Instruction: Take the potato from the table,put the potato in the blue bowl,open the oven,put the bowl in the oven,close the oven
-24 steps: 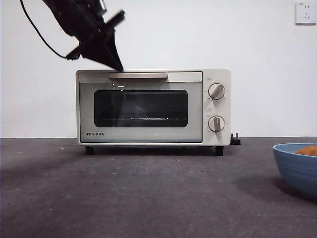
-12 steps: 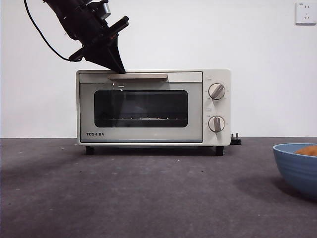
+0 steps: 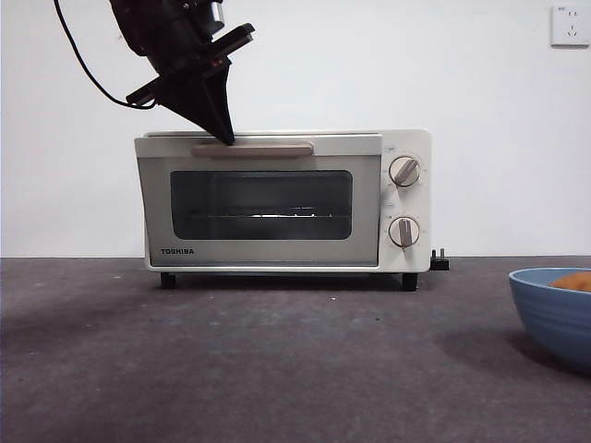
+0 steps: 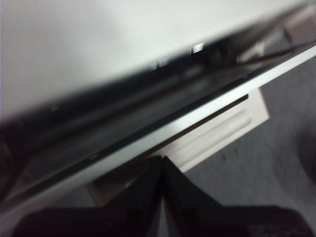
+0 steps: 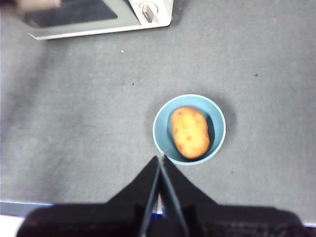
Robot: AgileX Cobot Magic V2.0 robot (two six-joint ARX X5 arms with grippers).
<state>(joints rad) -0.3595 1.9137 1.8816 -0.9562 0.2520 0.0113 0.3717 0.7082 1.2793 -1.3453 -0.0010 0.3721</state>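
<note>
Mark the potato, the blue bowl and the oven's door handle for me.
potato (image 5: 189,132): right wrist view, middle of its top.
blue bowl (image 5: 159,129): right wrist view, inner wall beside the potato.
oven handle (image 3: 268,149): front view, middle of the beige bar.

A white wall socket (image 3: 570,24) sits at two o'clock on the pale wall (image 3: 489,83). A black plug (image 3: 440,261) lies at four o'clock from centre.
</note>
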